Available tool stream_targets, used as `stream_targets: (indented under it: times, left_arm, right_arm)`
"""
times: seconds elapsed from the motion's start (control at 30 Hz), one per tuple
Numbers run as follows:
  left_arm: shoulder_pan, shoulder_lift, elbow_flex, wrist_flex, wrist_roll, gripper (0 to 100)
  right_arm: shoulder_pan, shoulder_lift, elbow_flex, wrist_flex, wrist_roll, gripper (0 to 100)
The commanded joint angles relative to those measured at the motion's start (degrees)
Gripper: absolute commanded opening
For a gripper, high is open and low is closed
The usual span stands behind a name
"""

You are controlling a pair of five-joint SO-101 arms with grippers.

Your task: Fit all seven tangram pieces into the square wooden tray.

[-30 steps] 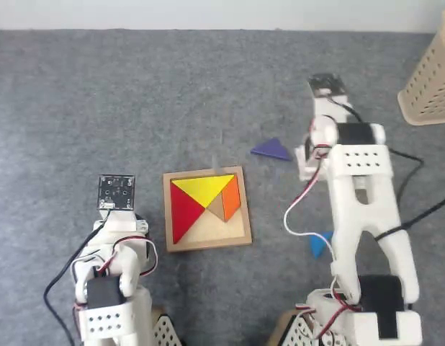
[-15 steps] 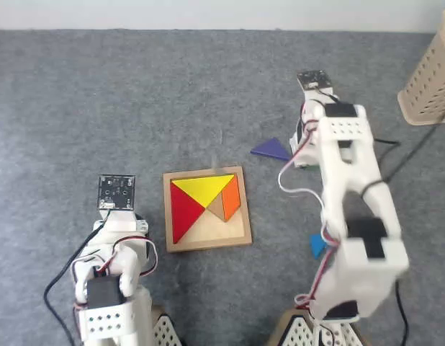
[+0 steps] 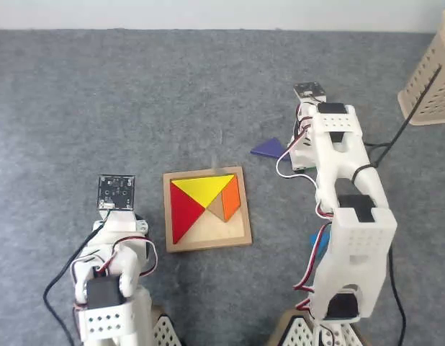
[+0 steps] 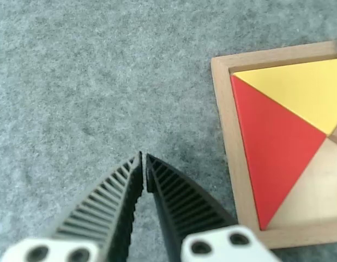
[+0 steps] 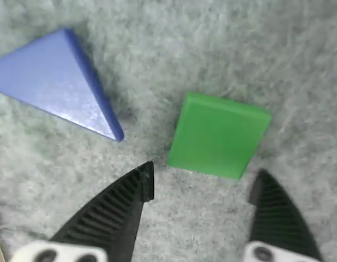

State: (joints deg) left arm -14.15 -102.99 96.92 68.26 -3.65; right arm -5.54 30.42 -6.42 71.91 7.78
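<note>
The square wooden tray [image 3: 167, 216] lies mid-table holding a yellow triangle [image 3: 201, 189], a red triangle [image 3: 183, 213], an orange piece [image 3: 232, 197] and a small tan triangle [image 3: 217, 210]. A purple triangle [image 3: 269, 148] lies on the carpet to its upper right. My right gripper [image 5: 204, 177] is open just above a green square [image 5: 218, 135], with the purple triangle [image 5: 54, 87] beside it. A blue piece [image 3: 318, 245] peeks out from under the right arm [image 3: 338, 166]. My left gripper [image 4: 142, 159] is shut and empty over carpet beside the tray's corner [image 4: 223, 65].
A beige perforated basket [image 3: 433, 72] stands at the far right edge. Grey carpet covers the table, with open room left of and beyond the tray. The left arm [image 3: 111, 274] sits at the near left.
The right arm has stretched out and swung slightly left, bringing its gripper down next to the purple triangle. The left arm and the tray's pieces have not moved.
</note>
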Motion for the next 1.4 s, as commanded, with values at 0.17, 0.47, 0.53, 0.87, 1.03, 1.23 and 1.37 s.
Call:
stream_targets:
  times: [0.17, 0.47, 0.53, 0.87, 1.03, 1.23, 1.37]
  left_arm:
    - [-0.2, -0.4, -0.3, 0.1, -0.3, 1]
    - [-0.2, -0.4, -0.3, 0.1, -0.3, 1]
    - [-0.2, -0.4, -0.3, 0.1, -0.3, 1]
    - [-0.2, -0.4, -0.3, 0.1, -0.3, 1]
    - [-0.2, -0.4, -0.3, 0.1, -0.3, 1]
    - [-0.2, -0.4, -0.3, 0.1, -0.3, 1]
    - [-0.2, -0.4, -0.3, 0.1, -0.3, 1]
  right_arm:
    - [0.7, -1.3, -3.0, -1.9, -0.9, 8.8]
    - [0.8, -3.1, -4.2, 1.7, -4.0, 11.7]
    - [0.7, -5.4, -6.1, 3.1, -9.1, 14.7]
    - [-3.7, -4.5, -14.3, 0.5, -31.3, 18.8]
    - [-3.8, 1.8, -14.3, -2.4, -41.3, 18.8]
    - [-0.6, 5.9, -15.9, -2.0, -43.0, 18.8]
    - [0.4, 7.3, -16.4, -1.7, -41.4, 18.8]
